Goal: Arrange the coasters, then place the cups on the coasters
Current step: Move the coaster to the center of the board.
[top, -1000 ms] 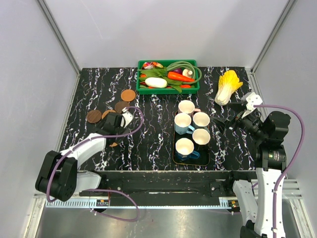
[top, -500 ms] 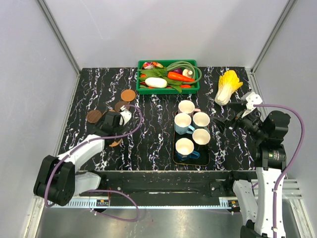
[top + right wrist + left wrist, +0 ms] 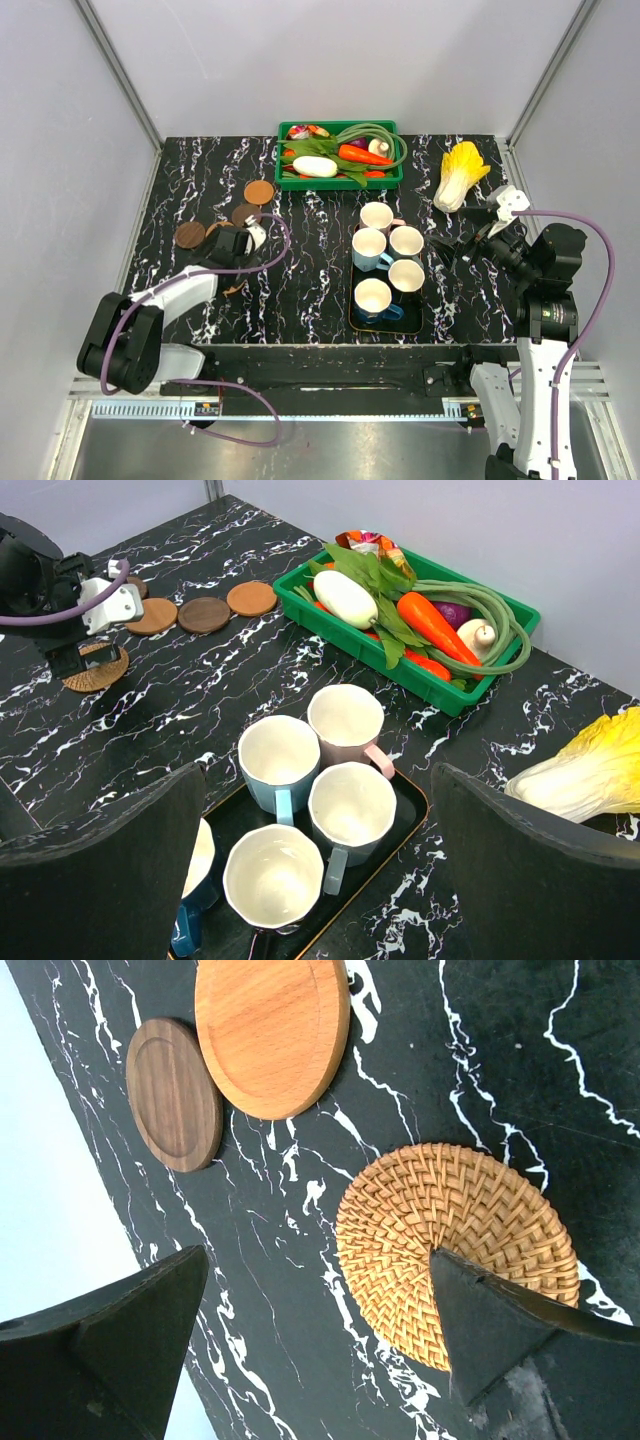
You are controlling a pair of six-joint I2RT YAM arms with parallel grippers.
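Between pale grey walls [image 3: 330,60], stretching out: black white-veined marble tabletop [image 3: 310,262]. Lower right, partly hiding round woven rattan coaster [image 3: 440,1210] behind wide-spread left gripper [image 3: 315,1258].

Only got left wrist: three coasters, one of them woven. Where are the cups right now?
Observer: All five cups stand on a black tray, right of centre on the table.
Operator: Right arm?
Observer: The right gripper hovers open just right of that tray, holding nothing.
Operator: Any coasters I'm missing?
Observer: Two more coasters lie farther back, toward the green crate.
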